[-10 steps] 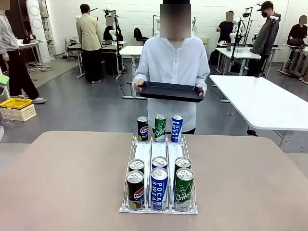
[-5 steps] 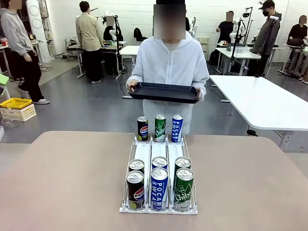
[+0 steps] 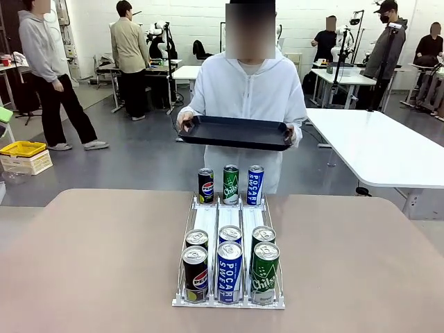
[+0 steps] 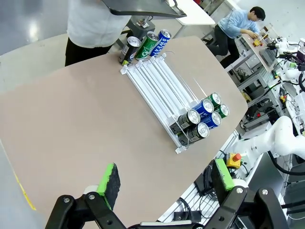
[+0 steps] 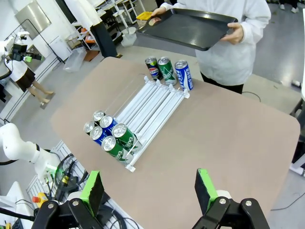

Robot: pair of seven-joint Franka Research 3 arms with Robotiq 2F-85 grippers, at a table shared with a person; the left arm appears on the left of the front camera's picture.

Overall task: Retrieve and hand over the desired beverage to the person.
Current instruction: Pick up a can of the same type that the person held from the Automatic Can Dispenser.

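The person [image 3: 248, 90], in a white hooded jacket, stands at the table's far side holding a flat black tray [image 3: 236, 133] in both hands. A clear wire rack [image 3: 207, 220] runs down the middle of the table. At its far end stand a Pepsi can [image 3: 205, 186], a green Chilsung can [image 3: 230, 184] and a blue Pocari Sweat can [image 3: 255, 185]. Several more cans of these kinds crowd its near end [image 3: 229, 272]. Which beverage is desired I cannot tell. My left gripper [image 4: 166, 177] hangs open above the table's edge, far from the cans [image 4: 202, 119]. My right gripper [image 5: 149, 186] is open too, high above the table's near edge.
The brown table [image 3: 104, 263] has bare room on both sides of the rack. Behind the person is open floor with a white table [image 3: 374, 149] at the right and a yellow crate [image 3: 23, 149] at the left. Other people stand and walk farther back.
The person has shifted a little at the far edge and the tray still sits about as high and as level. A passer-by at the far left has walked rightward. The cans have not moved.
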